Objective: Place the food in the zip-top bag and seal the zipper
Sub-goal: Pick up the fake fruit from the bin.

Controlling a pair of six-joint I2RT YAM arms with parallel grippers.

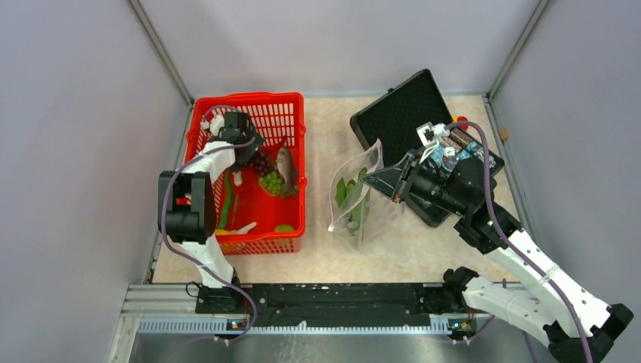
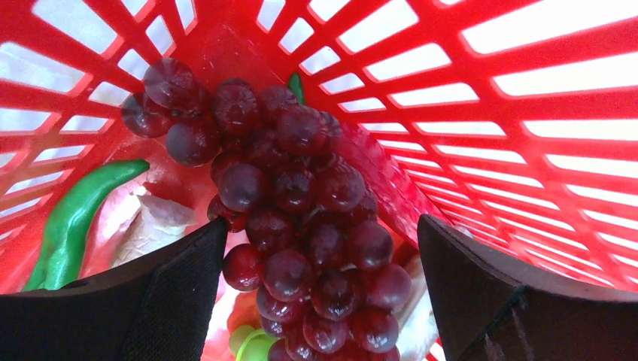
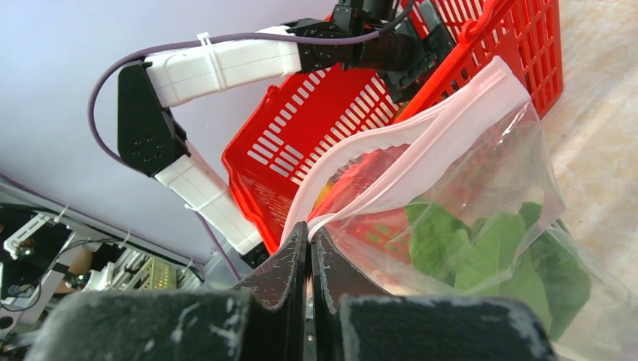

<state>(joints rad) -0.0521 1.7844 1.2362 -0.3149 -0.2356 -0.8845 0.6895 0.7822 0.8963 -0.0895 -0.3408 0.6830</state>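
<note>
Left gripper [image 2: 322, 226], spread wide, straddles the dark purple grapes [image 2: 293, 195]; right gripper [image 3: 310, 241] pinches the zipper [image 3: 361, 143]. A shallow bite could drop the bunch.

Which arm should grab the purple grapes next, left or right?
Left. The left hand, open, straddles the dark purple grapes in the red basket, while the right hand is shut on the zip-top bag's zipper, holding it open.
</note>
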